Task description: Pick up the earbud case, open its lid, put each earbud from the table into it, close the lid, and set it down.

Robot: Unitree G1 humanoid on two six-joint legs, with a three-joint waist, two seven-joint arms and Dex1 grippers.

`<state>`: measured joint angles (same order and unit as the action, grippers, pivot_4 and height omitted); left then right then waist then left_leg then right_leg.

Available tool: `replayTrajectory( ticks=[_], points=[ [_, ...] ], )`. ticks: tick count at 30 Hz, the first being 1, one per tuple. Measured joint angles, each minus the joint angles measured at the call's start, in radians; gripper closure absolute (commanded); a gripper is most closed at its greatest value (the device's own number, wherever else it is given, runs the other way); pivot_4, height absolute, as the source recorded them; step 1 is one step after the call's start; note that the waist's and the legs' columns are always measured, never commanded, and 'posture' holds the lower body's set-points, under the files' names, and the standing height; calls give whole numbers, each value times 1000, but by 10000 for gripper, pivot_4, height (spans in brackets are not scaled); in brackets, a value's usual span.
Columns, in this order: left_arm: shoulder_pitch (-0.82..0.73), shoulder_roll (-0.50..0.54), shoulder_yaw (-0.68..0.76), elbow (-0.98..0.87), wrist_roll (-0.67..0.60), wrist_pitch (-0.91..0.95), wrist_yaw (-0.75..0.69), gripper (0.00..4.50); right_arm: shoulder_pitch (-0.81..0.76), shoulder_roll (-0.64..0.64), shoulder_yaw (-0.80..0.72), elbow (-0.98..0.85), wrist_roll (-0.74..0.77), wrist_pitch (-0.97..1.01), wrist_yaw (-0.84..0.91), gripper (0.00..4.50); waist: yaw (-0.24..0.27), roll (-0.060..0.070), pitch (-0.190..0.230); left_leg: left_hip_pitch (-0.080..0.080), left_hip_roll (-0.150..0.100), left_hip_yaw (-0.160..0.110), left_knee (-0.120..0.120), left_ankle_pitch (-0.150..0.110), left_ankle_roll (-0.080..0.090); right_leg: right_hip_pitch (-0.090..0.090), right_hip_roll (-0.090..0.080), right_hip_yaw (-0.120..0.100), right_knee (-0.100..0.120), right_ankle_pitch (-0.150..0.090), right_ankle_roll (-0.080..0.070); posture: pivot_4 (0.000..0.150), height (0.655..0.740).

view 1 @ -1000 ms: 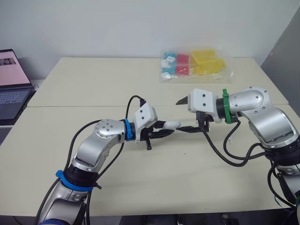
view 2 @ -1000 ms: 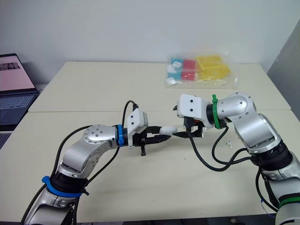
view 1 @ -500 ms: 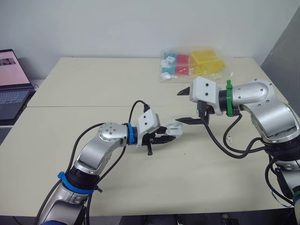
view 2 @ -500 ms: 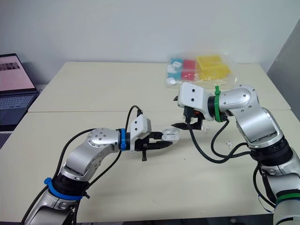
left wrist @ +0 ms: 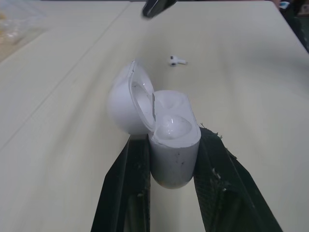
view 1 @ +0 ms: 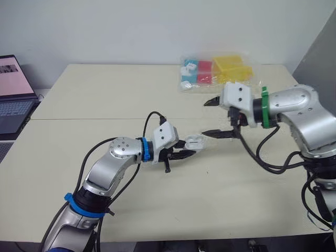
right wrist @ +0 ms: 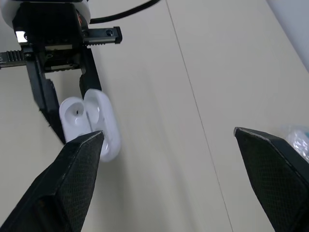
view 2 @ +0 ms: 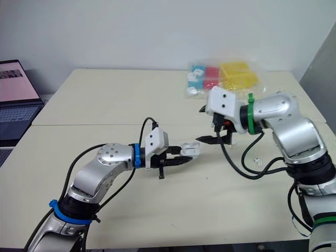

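The white earbud case [view 1: 193, 142] hangs just above the table's middle with its lid [left wrist: 126, 104] swung open. My left gripper [view 1: 185, 149] is shut on the case's lower body [left wrist: 174, 140], one black finger on each side. Both sockets inside look empty. My right gripper [view 1: 206, 118] stands wide open a short way to the right of the case, its lower fingertip [view 1: 205, 134] close to the lid but apart from it. In the right wrist view the case [right wrist: 91, 123] lies beyond the spread fingers. Two loose white earbuds lie on the table past the case, to the right.
A clear bag of coloured blocks [view 1: 215, 72] lies at the table's far edge. A laptop [view 1: 13, 97] stands at the far left. A seam [view 1: 79, 119] crosses the tabletop. A black cable [view 1: 262, 160] droops from my right arm onto the table.
The case's lid was shut a second ago with my right fingertip against it; it is open now. My right gripper has drawn back to the right and slightly up.
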<state>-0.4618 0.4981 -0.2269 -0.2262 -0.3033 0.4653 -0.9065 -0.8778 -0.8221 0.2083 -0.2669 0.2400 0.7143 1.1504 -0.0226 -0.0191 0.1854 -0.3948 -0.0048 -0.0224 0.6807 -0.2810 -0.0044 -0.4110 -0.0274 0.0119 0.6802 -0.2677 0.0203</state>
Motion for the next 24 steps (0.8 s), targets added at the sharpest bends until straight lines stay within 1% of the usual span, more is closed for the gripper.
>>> replayTrajectory(
  ticks=[6,13,19,24],
  points=[
    [31,-55,63,8,50,-64,140,36776,12,-49,-62,2,52,85,-7,0,1,0,0,0,0,0,0,0,0,0,0,0,0,0,0,1500,7400],
    [100,-101,84,1,96,-168,241,36776,166,-171,-151,-19,75,245,-74,0,20,0,0,-1,0,0,0,0,0,0,-1,0,-1,0,0,1500,7400],
    [131,-128,83,-18,94,-191,261,36776,311,-253,-233,-93,89,380,-154,0,24,0,0,-1,0,0,0,0,0,0,-1,0,0,0,0,1500,7400],
    [135,-127,67,-19,77,-188,217,36776,438,-281,-289,-161,106,466,-202,0,23,0,0,0,0,1,0,0,0,1,-1,0,0,0,0,1500,7400]
  ],
)
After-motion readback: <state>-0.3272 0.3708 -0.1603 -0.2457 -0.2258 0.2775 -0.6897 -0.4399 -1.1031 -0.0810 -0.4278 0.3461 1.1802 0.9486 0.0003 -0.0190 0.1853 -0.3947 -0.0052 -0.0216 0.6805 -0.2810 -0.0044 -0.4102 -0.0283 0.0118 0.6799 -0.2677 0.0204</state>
